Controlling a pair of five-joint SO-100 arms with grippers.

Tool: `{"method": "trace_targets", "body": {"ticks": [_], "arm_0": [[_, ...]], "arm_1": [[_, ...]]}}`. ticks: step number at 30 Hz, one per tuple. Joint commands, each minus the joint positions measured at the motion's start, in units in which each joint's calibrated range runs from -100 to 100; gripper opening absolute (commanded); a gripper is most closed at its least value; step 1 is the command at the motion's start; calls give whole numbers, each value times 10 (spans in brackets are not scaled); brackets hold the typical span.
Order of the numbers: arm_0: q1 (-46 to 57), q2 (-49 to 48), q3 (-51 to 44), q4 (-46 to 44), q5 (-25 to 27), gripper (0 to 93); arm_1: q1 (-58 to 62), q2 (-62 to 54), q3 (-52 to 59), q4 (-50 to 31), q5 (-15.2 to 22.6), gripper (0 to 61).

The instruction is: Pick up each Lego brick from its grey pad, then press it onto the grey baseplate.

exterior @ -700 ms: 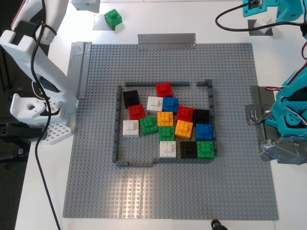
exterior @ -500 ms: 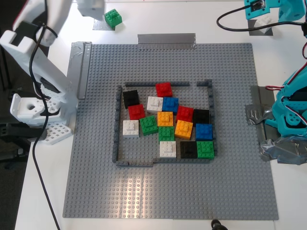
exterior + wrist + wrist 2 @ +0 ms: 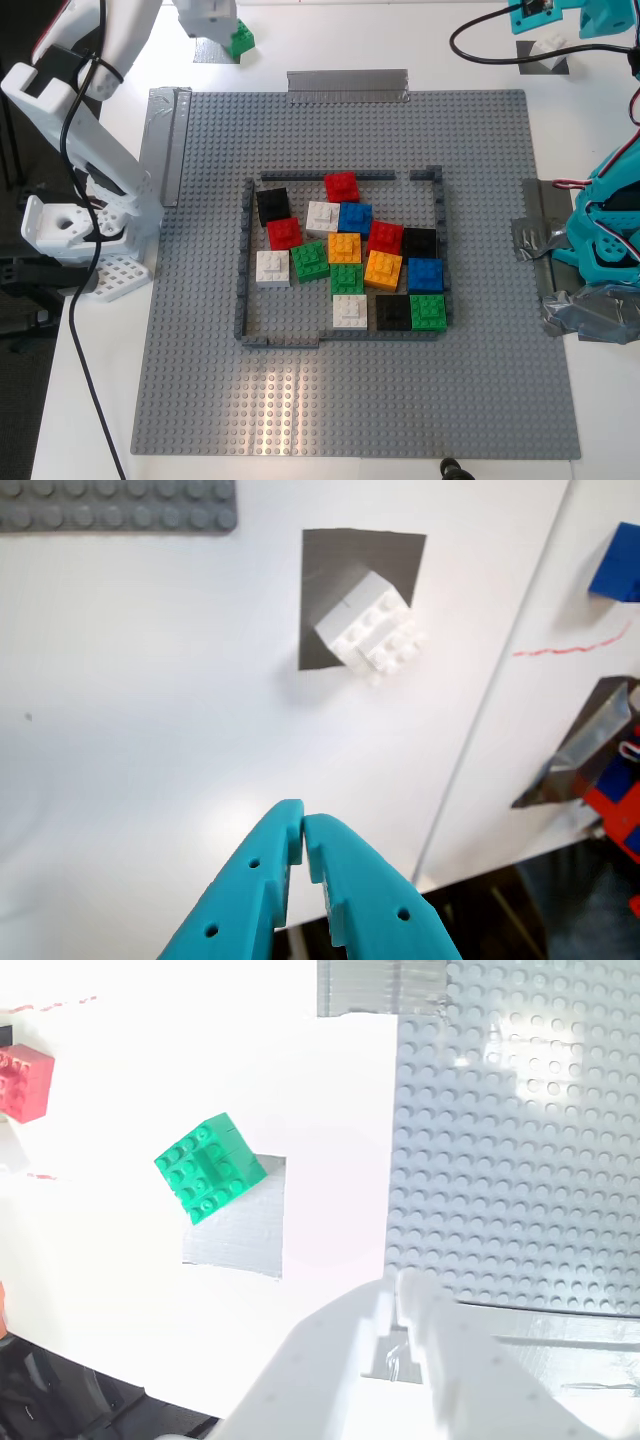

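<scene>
The green Lego brick point(image 3: 241, 40) sits askew on the silvery grey pad point(image 3: 240, 1232) off the far left corner of the grey baseplate point(image 3: 200, 350) in the exterior view; it also shows in the second wrist view point(image 3: 209, 1166). My second gripper point(image 3: 398, 1295), white, hovers shut beside it and covers part of it in the exterior view point(image 3: 208, 17). The white Lego brick point(image 3: 372, 628) sits on the dark grey pad point(image 3: 340, 565), at the exterior view's far right point(image 3: 549, 44). My first gripper point(image 3: 303, 830), teal, is shut and empty, short of the white brick.
Several coloured bricks point(image 3: 350, 250) fill the dark-grey frame point(image 3: 243, 260) on the baseplate. Duct-tape strips point(image 3: 347, 84) hold its edges. The white arm's base point(image 3: 70, 230) stands at the exterior view's left, the teal arm's base point(image 3: 610, 240) at its right. A red brick point(image 3: 20, 1080) lies off the plate.
The white second gripper has moved toward the exterior view's right and now overlaps the green brick's left side. The teal arm has barely shifted. The bricks have not moved.
</scene>
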Motion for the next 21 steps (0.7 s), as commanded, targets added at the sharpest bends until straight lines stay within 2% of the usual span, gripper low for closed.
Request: {"method": "trace_targets", "body": {"ticks": [1,7,11,16,21], "arm_0": [[4,-25,-21,0,3,0],[6,-26,-29,3,-1,0],[27,-40,-45,4,8,0],[55,-81,-61,4,120,0],[49,-119,-52,19,159,0]], "arm_1": [[-19,-6,-65,1,12,2],[-52,51,-151,16,32,2],[-61,111,-242,6,11,2],[-69,179,-283,-1,62,2],[-80,261,-362,31,75,2]]}}
